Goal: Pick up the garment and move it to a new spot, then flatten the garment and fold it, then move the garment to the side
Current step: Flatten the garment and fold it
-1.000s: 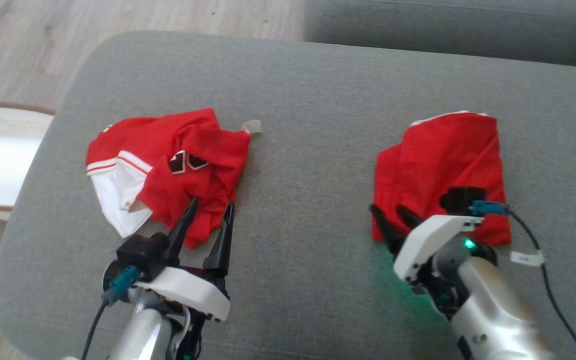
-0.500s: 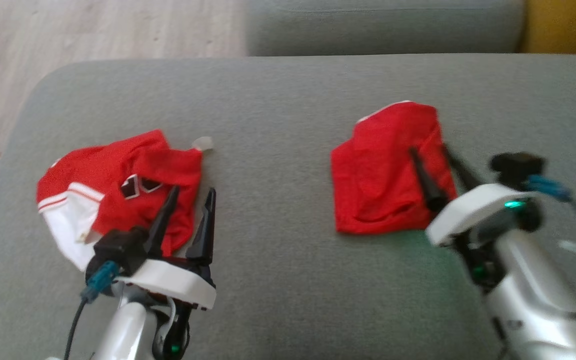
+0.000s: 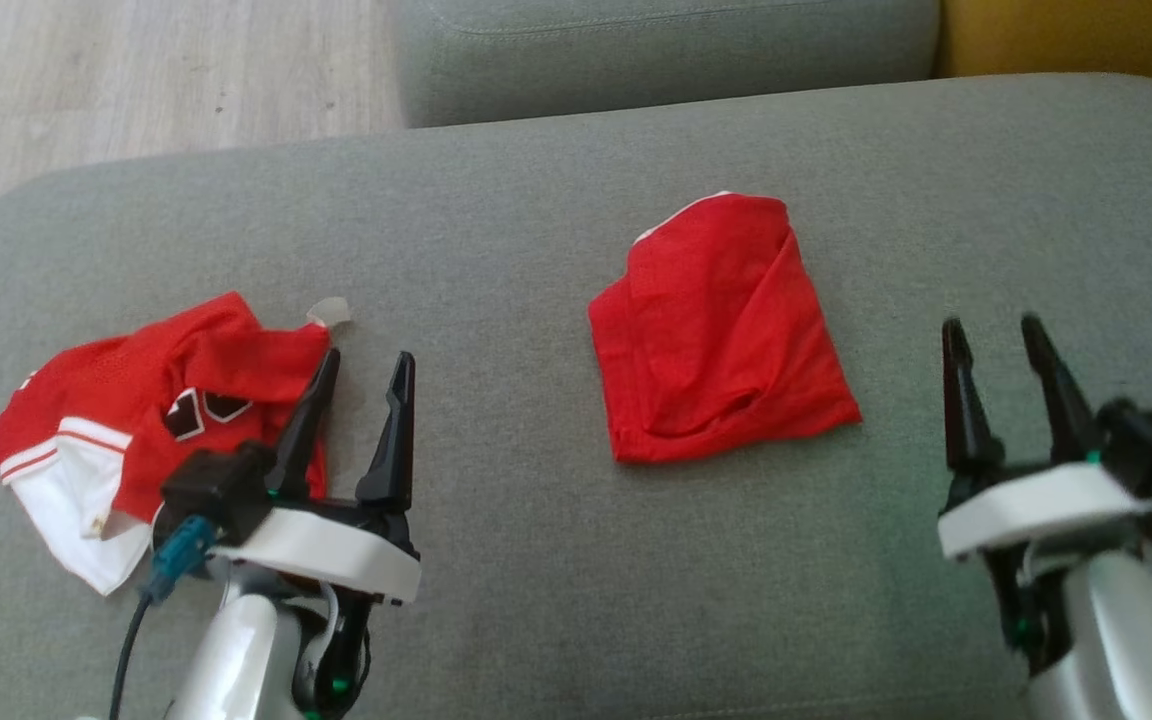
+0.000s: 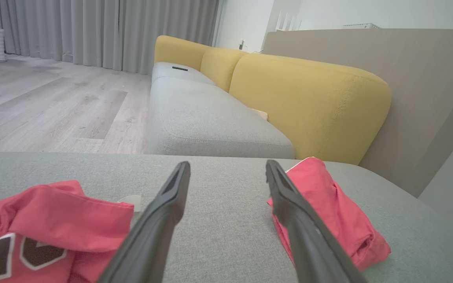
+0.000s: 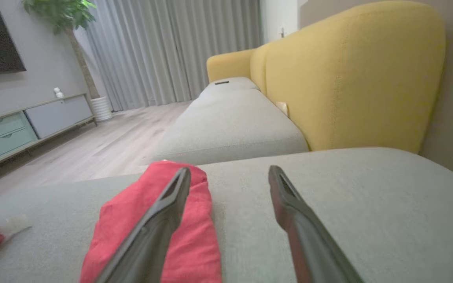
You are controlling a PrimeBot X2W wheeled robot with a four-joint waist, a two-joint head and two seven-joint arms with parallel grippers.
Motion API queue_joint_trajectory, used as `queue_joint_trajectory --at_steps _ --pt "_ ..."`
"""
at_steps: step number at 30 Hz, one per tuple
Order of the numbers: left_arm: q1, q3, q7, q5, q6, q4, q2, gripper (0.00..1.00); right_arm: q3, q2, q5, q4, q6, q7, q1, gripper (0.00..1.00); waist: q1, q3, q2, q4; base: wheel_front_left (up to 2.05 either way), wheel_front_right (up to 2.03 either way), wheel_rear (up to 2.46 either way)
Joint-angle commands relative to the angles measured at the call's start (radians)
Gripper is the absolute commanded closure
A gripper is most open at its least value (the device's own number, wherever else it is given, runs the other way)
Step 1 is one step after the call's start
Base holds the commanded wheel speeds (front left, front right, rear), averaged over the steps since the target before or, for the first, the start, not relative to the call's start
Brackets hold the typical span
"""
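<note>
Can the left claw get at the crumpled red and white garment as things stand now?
Probably yes: the open left claw is at the edge of the crumpled garment, with nothing lying between them.

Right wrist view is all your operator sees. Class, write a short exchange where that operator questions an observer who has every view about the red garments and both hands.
Operator: Is my right hand touching the folded garment?
Observer: No. The head view shows it open, off to that garment's right, with bare sofa between them.
Operator: What lies further left?
Observer: A crumpled jersey, red with a white panel and dark emblems, and the open left hand at its right edge.
</note>
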Motion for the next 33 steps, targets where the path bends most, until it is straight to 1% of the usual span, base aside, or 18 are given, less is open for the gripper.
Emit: queue_joint_trajectory --at_steps 1,7,12,19,22,24,25,26,29,33 --pt "-0.036 0.028 -0.012 -0.007 0.008 -0.038 0.008 0.0 0.014 0.005 -0.004 -0.036 -0.001 -0.012 -0.012 0.0 0.0 0.001 -0.0001 -0.001 0.0 0.0 0.0" --pt "-0.019 0.017 -0.012 -0.01 0.011 -0.043 0.008 0.0 0.0 0.041 -0.046 -0.051 -0.001 -0.025 0.019 0.0 0.0 0.009 -0.0001 -0.005 0.0 0.0 0.0" --pt "-0.031 0.001 -0.012 -0.012 0.009 -0.039 0.008 0.0 0.001 0.047 -0.063 -0.063 -0.001 -0.012 -0.003 0.0 0.0 0.025 -0.0001 0.019 0.0 0.0 0.0" --pt "-0.057 -0.03 -0.012 -0.018 0.009 -0.032 0.008 0.0 0.071 0.045 -0.069 -0.054 -0.001 0.062 -0.089 0.0 0.0 0.069 -0.0001 0.094 0.0 0.0 0.0" --pt "-0.066 -0.044 -0.012 -0.028 0.013 -0.032 0.008 0.0 0.083 0.032 -0.075 -0.021 -0.001 0.098 -0.142 0.0 0.0 0.092 -0.0001 0.135 0.0 0.0 0.0" --pt "-0.073 -0.055 -0.012 -0.035 0.015 -0.032 0.008 0.0 0.072 0.03 -0.069 0.019 -0.001 0.122 -0.18 0.0 0.0 0.109 -0.0001 0.165 0.0 0.0 0.0" --pt "-0.075 -0.061 -0.012 -0.038 0.016 -0.031 0.008 0.0 0.062 0.029 -0.064 0.045 -0.001 0.135 -0.2 0.28 0.0 0.118 -0.0001 0.179 0.0 0.0 0.0" --pt "-0.078 -0.068 -0.012 -0.04 0.016 -0.031 0.008 0.0 0.047 0.029 -0.056 0.072 -0.001 0.144 -0.222 1.0 0.0 0.128 -0.0001 0.194 0.0 0.0 0.0" --pt "-0.089 -0.089 -0.012 -0.047 0.017 -0.027 0.008 0.0 0.014 0.015 -0.061 0.163 -0.001 0.151 -0.288 1.0 0.0 0.153 -0.0001 0.238 0.0 0.0 0.0" --pt "-0.102 -0.111 -0.012 -0.057 0.021 -0.026 0.008 0.0 -0.018 -0.008 -0.096 0.298 -0.001 0.129 -0.366 1.0 0.0 0.183 -0.0001 0.288 0.0 0.0 0.0"
